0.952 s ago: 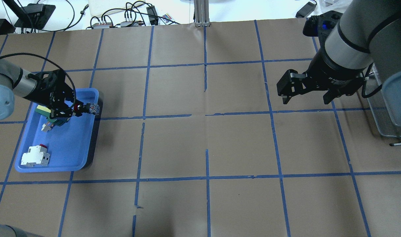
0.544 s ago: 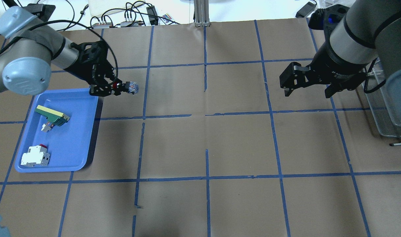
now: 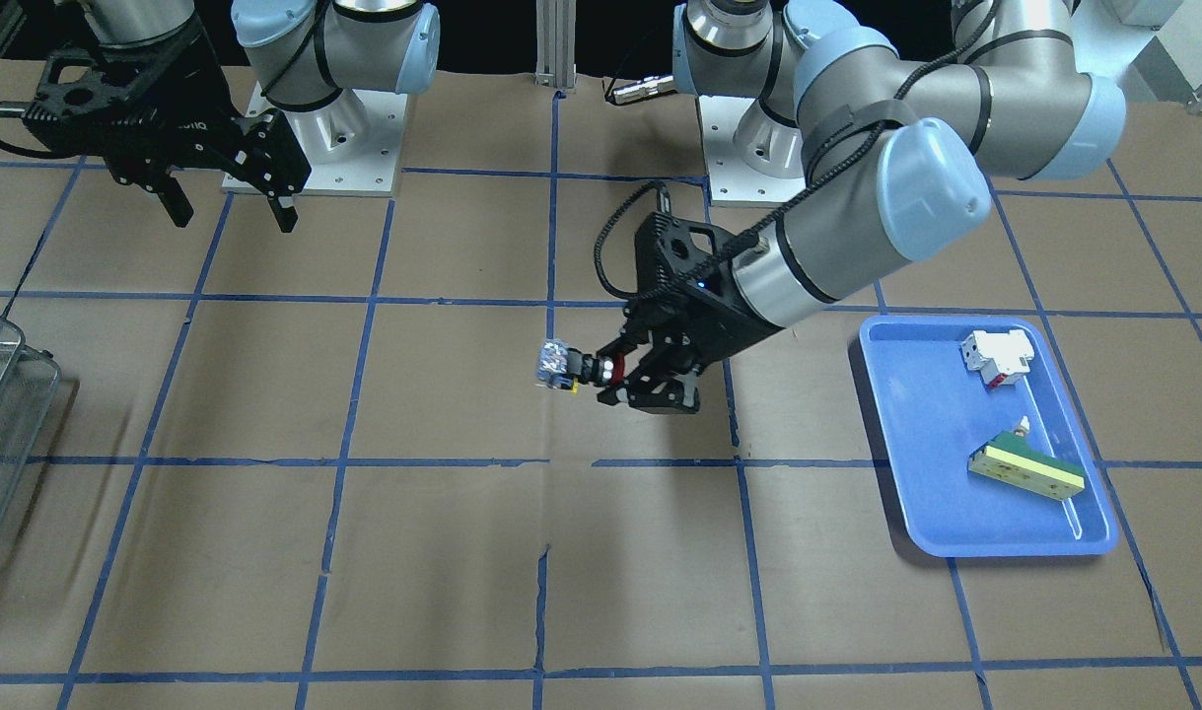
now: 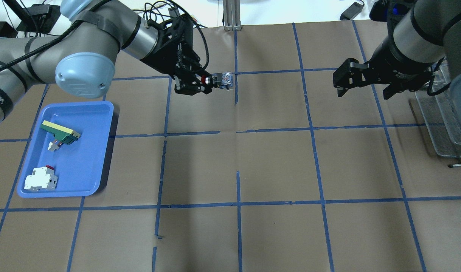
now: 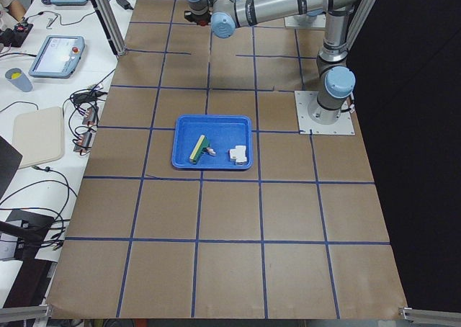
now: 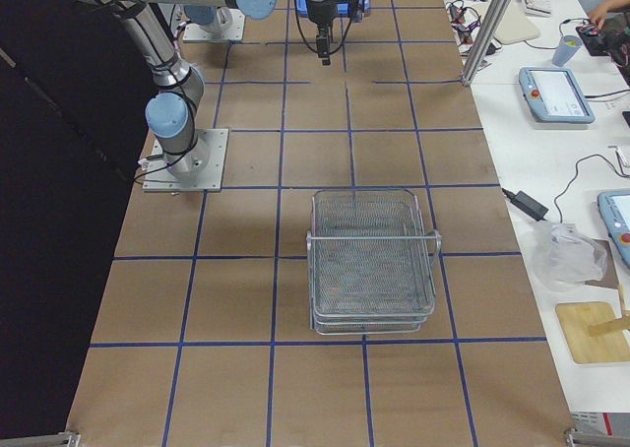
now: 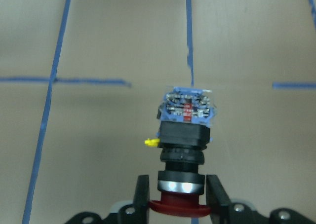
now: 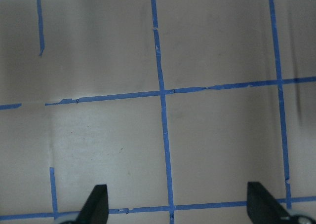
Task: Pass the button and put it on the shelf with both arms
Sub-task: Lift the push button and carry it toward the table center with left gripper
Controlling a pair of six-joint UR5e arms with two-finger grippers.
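Note:
The button [image 4: 219, 80], with red head, black body and blue-and-white rear block, is held by its head in my left gripper [image 4: 209, 80], above the far middle of the table. It points toward the right arm. It also shows in the front view [image 3: 564, 369] and the left wrist view [image 7: 185, 130], where the fingers [image 7: 143, 192] clamp the red head. My right gripper [image 4: 362, 92] is open and empty, well to the right of the button, near the shelf [image 4: 442, 124]. The silver wire shelf [image 6: 372, 260] stands at the table's right end.
A blue tray [image 4: 84, 158] sits at the left with a white-and-red boxy switch [image 4: 41, 180] and a yellow-green wedge block [image 4: 60, 132]. Brown paper with blue tape lines covers the table. Cables and devices lie beyond the far edge.
My left gripper lifted the button out of the blue tray and carried it right and farther back to the table's centre line. My right gripper drifted slightly right and back, still open.

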